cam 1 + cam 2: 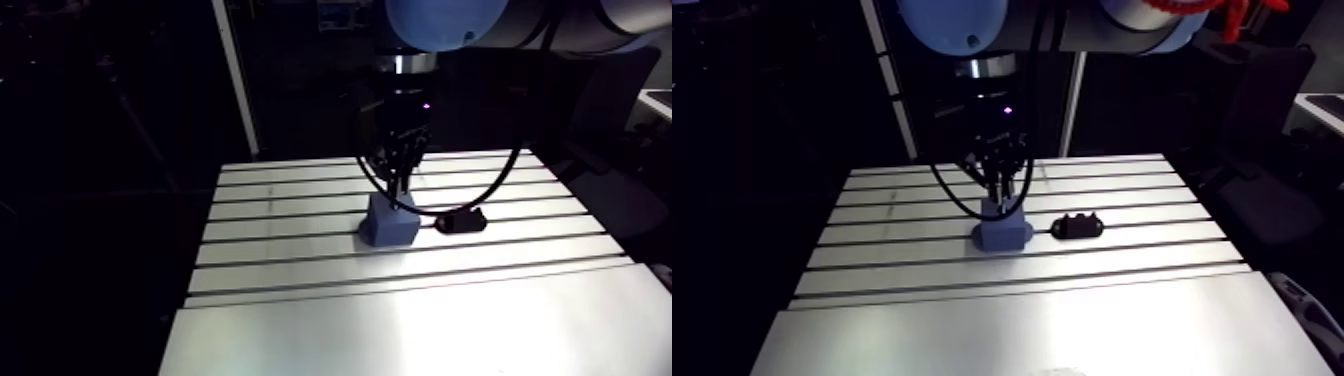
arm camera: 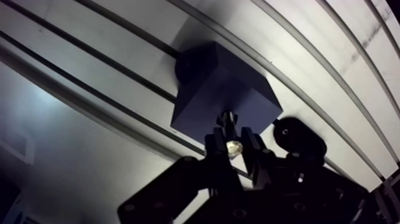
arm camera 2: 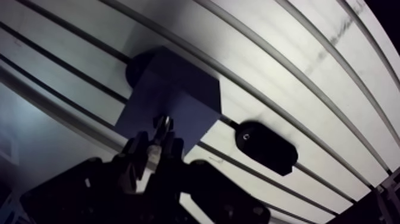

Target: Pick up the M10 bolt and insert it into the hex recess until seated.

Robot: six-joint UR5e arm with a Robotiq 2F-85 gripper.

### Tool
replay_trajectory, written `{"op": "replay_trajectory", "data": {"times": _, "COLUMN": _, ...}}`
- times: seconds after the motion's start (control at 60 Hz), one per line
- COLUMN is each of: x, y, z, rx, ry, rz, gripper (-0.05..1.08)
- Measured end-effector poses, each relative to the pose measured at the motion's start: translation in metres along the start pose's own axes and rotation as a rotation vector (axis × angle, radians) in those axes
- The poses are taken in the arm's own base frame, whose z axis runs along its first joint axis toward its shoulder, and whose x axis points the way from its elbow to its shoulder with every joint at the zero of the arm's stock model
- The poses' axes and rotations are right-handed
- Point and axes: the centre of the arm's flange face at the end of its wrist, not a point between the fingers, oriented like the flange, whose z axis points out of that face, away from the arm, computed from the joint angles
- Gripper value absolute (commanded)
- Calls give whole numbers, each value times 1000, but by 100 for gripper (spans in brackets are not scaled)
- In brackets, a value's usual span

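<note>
A blue block [image 1: 390, 226] with the hex recess stands on the slotted table [image 1: 300, 250] near its middle. My gripper [image 2: 233, 143] hangs right above the block's top and is shut on the M10 bolt [image 2: 233, 146]. The bolt's bright head shows between the fingers [image 2: 215, 146] and its threaded shank [image 3: 163, 125] points down over the block [image 3: 169, 107]. The shank's tip sits at or just above the block's top face; whether it touches I cannot tell. The recess itself is hidden under the bolt and fingers.
A flat black holder [image 1: 1076, 225] lies on the table just beside the block, on its right in the arm view. Long slots [image 1: 400, 265] run across the table. Bare table surface stretches in front of the block toward the near edge.
</note>
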Motion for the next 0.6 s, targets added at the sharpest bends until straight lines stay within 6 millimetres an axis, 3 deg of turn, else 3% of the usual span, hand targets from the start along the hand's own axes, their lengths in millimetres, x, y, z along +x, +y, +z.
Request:
{"op": "replay_trajectory", "data": {"times": 0.417, "x": 2, "y": 1, "z": 7, "rx": 10, "ry": -12, "rz": -1, "gripper": 106}}
{"op": "replay_trajectory", "data": {"times": 0.483, "x": 2, "y": 1, "z": 8, "rx": 11, "ry": -13, "rz": -1, "gripper": 102}}
{"op": "replay_trajectory", "data": {"times": 0.517, "x": 2, "y": 1, "z": 8, "rx": 11, "ry": -13, "rz": -1, "gripper": 81}}
{"op": "replay_trajectory", "data": {"times": 0.533, "x": 2, "y": 1, "z": 8, "rx": 11, "ry": -13, "rz": -1, "gripper": 81}}
{"op": "replay_trajectory", "data": {"times": 0.55, "x": 2, "y": 1, "z": 8, "rx": 11, "ry": -13, "rz": -1, "gripper": 57}}
{"op": "replay_trajectory", "data": {"times": 0.567, "x": 2, "y": 1, "z": 8, "rx": 11, "ry": -13, "rz": -1, "gripper": 57}}
{"op": "replay_trajectory", "data": {"times": 0.583, "x": 2, "y": 1, "z": 8, "rx": 11, "ry": -12, "rz": -1, "gripper": 20}}
{"op": "replay_trajectory", "data": {"times": 0.6, "x": 2, "y": 1, "z": 8, "rx": 11, "ry": -12, "rz": 0, "gripper": 20}}
